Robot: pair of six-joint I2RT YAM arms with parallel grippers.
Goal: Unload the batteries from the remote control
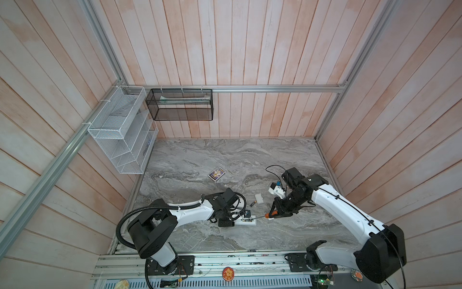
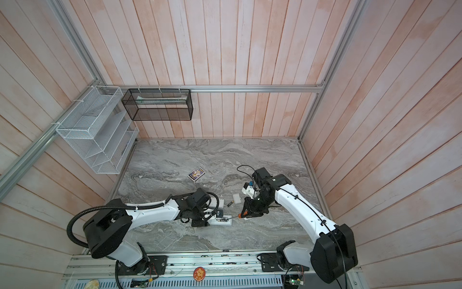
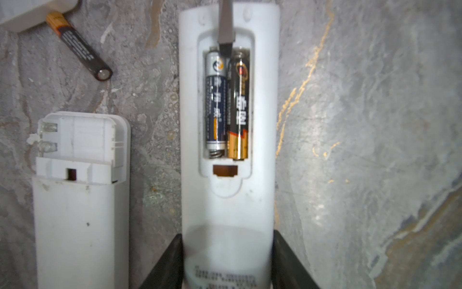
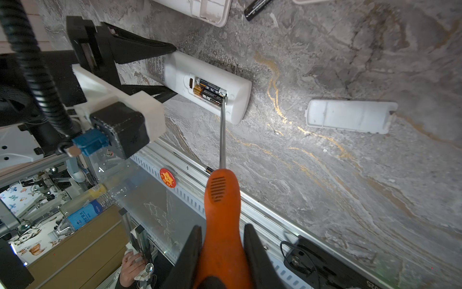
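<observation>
Toward the counter's [image 1: 225, 155] front edge, remote [image 3: 228, 200]: lying opened.
Batteries [image 3: 216, 105]: two, side by side inside it.
Left gripper [image 3: 227, 250]: half-spread, clamping your remote.
Right gripper [image 4: 222, 240]: nearly closed on the screwdriver [image 4: 221, 200].

We see the remote [image 3: 228, 200] and screwdriver [image 3: 226, 27] cut off by the left wrist view's edges, and the batteries [image 1: 246, 220] too small to tell apart in a top view.
</observation>
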